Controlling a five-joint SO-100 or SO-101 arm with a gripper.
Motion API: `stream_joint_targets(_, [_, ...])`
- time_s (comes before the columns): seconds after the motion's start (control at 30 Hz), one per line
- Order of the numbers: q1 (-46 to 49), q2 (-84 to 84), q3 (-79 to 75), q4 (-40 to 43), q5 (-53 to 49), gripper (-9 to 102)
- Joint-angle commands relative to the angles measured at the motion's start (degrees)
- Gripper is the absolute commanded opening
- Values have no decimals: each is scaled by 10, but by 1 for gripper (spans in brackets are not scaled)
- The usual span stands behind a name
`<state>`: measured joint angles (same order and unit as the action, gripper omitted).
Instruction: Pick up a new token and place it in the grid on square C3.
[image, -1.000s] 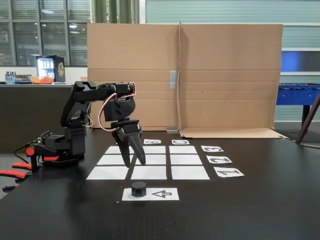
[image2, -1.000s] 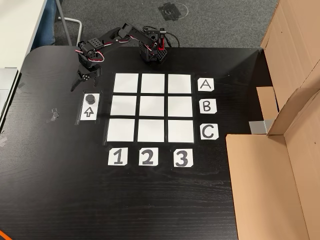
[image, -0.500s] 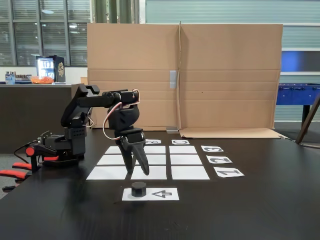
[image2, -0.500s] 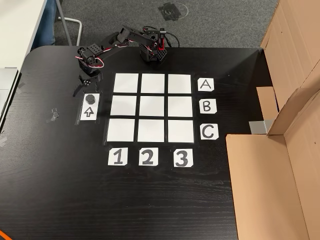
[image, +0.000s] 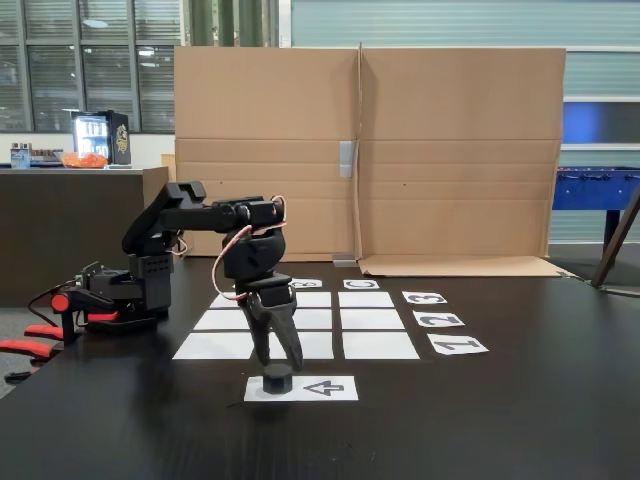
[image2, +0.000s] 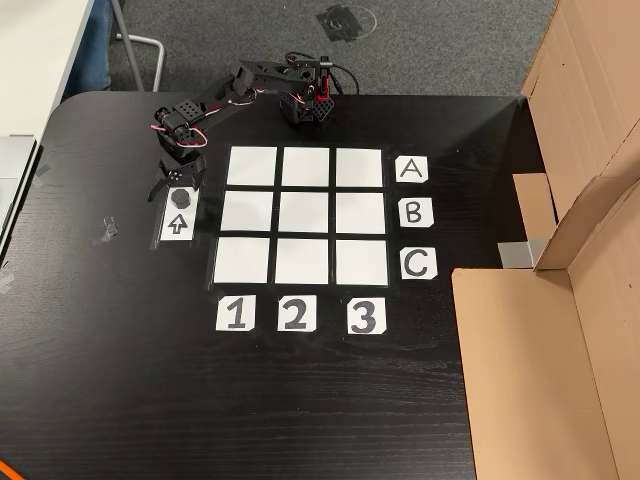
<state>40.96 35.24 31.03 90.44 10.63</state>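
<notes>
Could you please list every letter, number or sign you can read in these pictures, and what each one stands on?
"A": card right of the grid's top row.
"B": card by the middle row.
"C": card by the bottom row.
"1": card below the grid.
"2": card.
"3": card.
Arrow sign: white sheet holding the token.
Lit box's print: too blurred.

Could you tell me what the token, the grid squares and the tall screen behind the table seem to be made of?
The token looks like matte black plastic, possibly printed: dull, with no shine. The grid squares seem to be plain white paper, lying flat and thin on the dark table. The screen is brown corrugated cardboard, going by its fold creases and flaps.
</notes>
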Motion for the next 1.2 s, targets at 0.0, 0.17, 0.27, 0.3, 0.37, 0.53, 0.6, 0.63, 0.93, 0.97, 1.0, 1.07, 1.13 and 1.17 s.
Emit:
stream_joint_targets(0.0, [-6, -2, -25, 2, 4, 49])
stream_joint_targets(0.17, [-9, -16, -33, -1, 6, 49])
stream_joint_targets(0.27, [-11, -21, -35, -1, 6, 46])
stream_joint_targets(0.3, [-11, -22, -36, -1, 6, 43])
stream_joint_targets(0.37, [-11, -25, -39, -2, 6, 35])
stream_joint_targets(0.53, [-11, -33, -48, -3, 4, 10])
stream_joint_targets(0.6, [-12, -33, -52, -4, -4, 3])
stream_joint_targets(0.63, [-13, -33, -53, -4, -8, 0])
stream_joint_targets(0.93, [-5, -4, -46, -4, -8, 0])
stream_joint_targets(0.97, [-5, 5, -40, -4, -9, 0])
stream_joint_targets(1.0, [-5, 16, -33, -4, -9, 0])
stream_joint_targets(1.07, [-5, 38, -18, -4, -9, 0])
stream_joint_targets(1.13, [-5, 60, -1, -6, -9, 0])
stream_joint_targets(1.17, [-5, 75, 13, -10, -9, 0])
